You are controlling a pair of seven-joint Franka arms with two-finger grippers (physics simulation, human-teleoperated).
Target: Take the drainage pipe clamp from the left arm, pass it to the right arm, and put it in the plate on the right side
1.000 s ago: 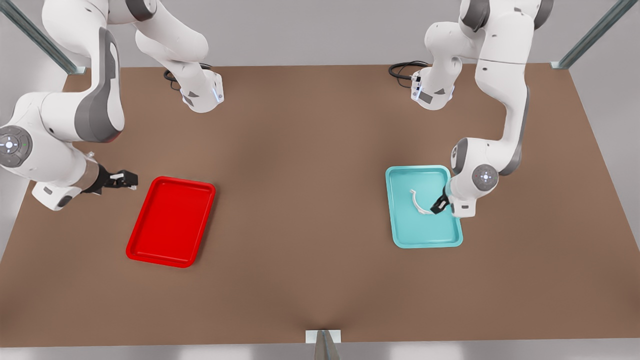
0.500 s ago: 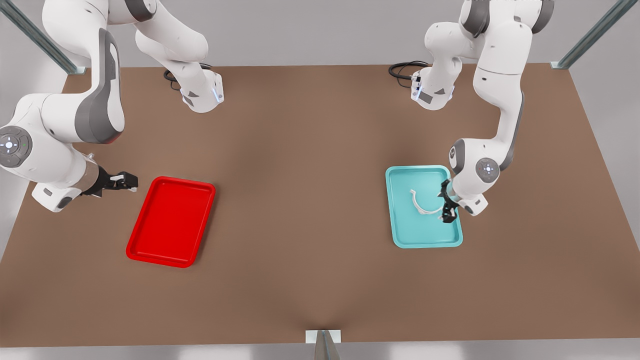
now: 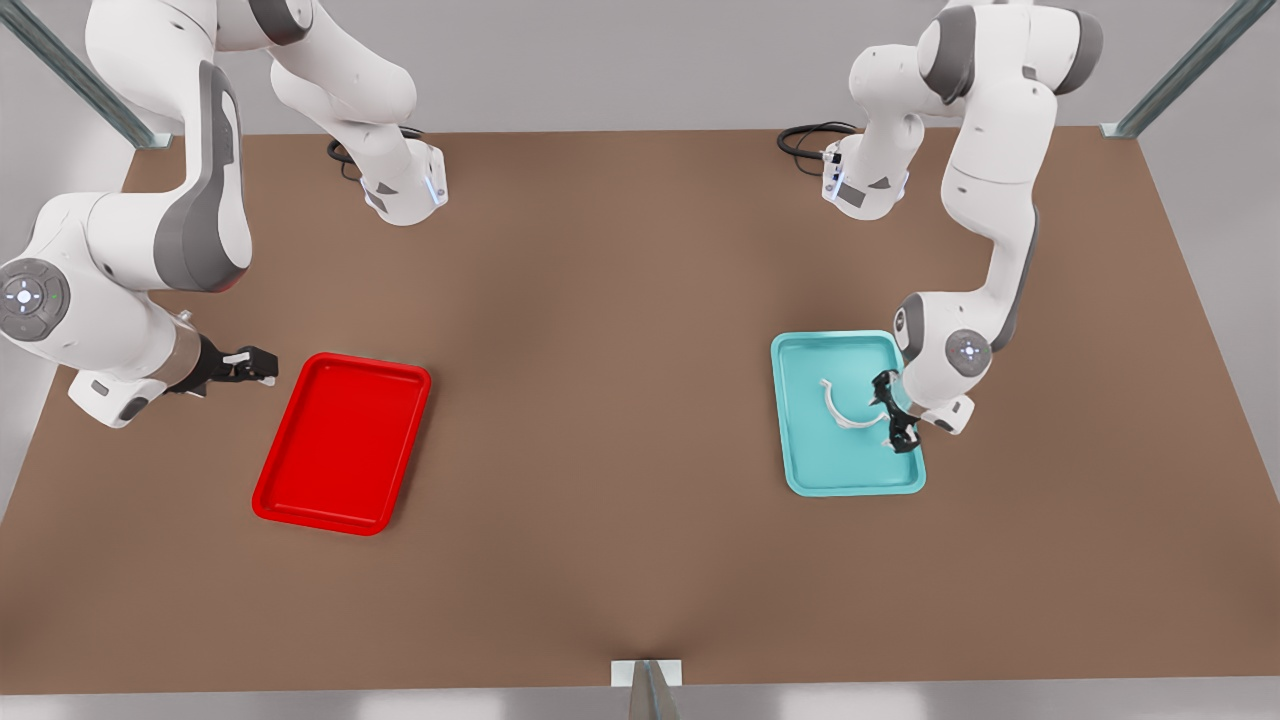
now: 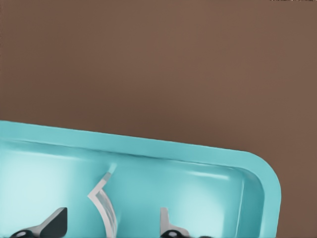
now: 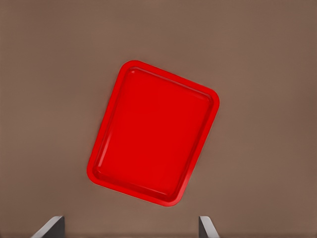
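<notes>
Left end effector (image 3: 893,412) hangs low inside the teal tray (image 3: 805,470), fingers spread and gripping nothing, straddling one end of the clamp (image 3: 838,405) so it can close on the strip. Clamp lies flat on the teal tray floor, curved, one flared tab showing in the left wrist view (image 4: 103,198). Farther across the desk (image 3: 620,420), well away from the teal tray, the red plate (image 3: 342,443) sits bare, ready for the drop. Right end effector (image 3: 250,364) waits just beyond the plate, fingers parted, empty, likely parked for the handover.
</notes>
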